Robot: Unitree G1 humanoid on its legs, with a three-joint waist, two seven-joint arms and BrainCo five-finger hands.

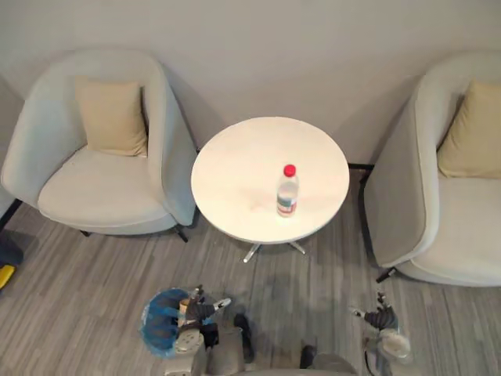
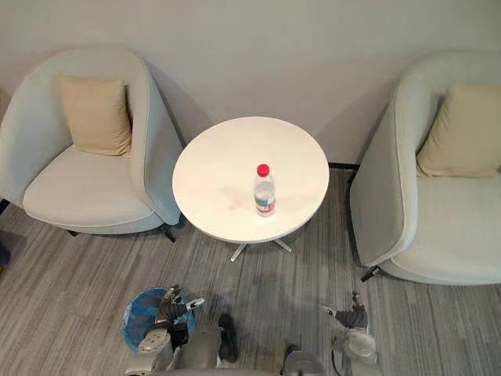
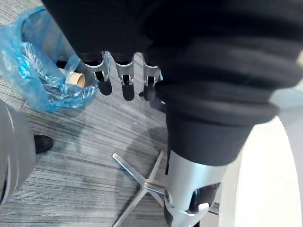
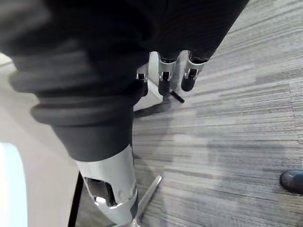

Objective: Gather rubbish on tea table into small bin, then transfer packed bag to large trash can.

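The round tea table (image 1: pixel 235 172) is plain white; the water bottle (image 1: pixel 287 192) is clear with a red cap. The armchairs (image 1: pixel 109 196) are pale grey, each with a plain beige cushion (image 1: pixel 112 117). The floor (image 1: pixel 78 298) is grey with fine darker streaks, and the bin bag (image 1: pixel 156 325) is translucent blue.

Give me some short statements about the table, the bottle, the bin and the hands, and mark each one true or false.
1. The bottle stands upright on the table. True.
2. Its cap is blue. False: it is red.
3. The bin has a blue bag and stands on the floor by the left hand. True.
4. The right hand holds the bottle. False: it holds nothing, low over the floor.
5. Only one armchair has a cushion. False: both armchairs hold a cushion.
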